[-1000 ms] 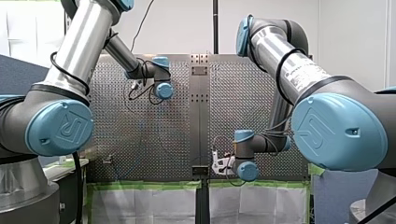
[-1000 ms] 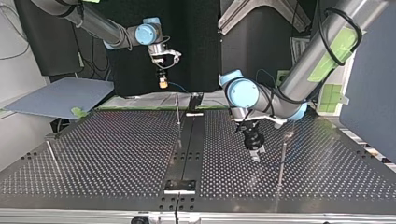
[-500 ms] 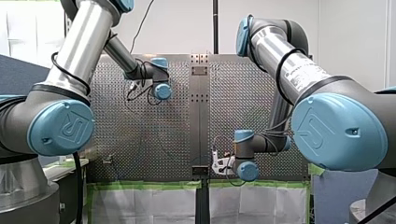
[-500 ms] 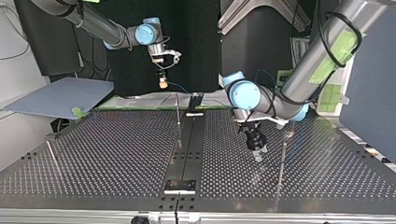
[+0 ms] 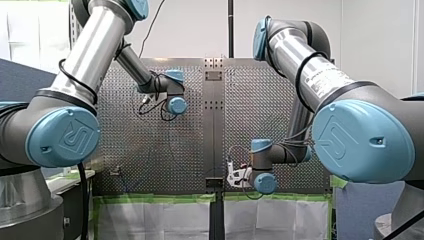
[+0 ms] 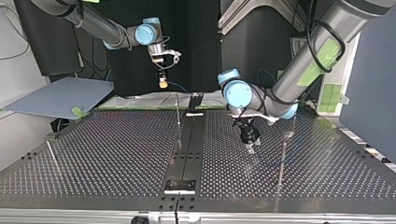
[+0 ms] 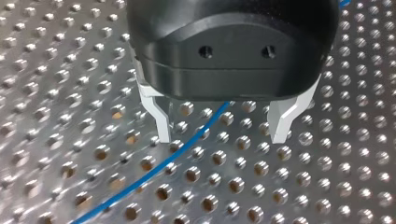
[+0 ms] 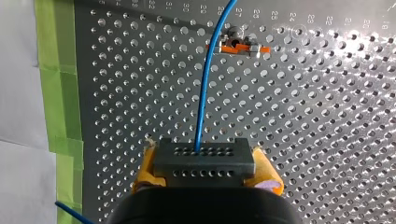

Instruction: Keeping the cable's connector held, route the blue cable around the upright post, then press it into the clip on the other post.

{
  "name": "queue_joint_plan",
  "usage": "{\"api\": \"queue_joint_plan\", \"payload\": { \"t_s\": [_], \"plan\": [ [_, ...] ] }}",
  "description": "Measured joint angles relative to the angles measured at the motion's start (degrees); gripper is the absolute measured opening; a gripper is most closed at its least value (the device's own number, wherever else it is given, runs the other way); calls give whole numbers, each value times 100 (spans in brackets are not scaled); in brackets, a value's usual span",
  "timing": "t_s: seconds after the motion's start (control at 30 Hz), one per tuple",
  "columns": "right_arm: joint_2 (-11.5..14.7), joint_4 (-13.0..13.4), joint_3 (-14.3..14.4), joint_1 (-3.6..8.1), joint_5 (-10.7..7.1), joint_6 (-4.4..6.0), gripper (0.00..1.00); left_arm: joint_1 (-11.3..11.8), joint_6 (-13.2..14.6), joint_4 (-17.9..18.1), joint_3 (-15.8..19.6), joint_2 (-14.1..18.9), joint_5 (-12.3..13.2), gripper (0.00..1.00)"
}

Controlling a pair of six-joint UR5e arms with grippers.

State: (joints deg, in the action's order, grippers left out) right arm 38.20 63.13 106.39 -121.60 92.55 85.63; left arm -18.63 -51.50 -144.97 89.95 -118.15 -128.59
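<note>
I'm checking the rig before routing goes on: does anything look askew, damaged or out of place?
Nothing stands out. The blue cable leaves the connector unkinked, the connector sits square in my right end effector, and my left end effector hangs open over the cable.

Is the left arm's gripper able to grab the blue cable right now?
Probably yes. In the left wrist view my left gripper stands open over the table, with the blue cable running between its fingers, nearer one of them, and nothing else in the gap.
</note>
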Motion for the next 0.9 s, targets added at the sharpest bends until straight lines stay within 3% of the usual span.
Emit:
{"api": "queue_joint_plan", "payload": {
  "t_s": [0.9],
  "plan": [
    [0,-8,1,0,1,-5,0,-186,187,-104,2,-643,-397,100]
  ]
}}
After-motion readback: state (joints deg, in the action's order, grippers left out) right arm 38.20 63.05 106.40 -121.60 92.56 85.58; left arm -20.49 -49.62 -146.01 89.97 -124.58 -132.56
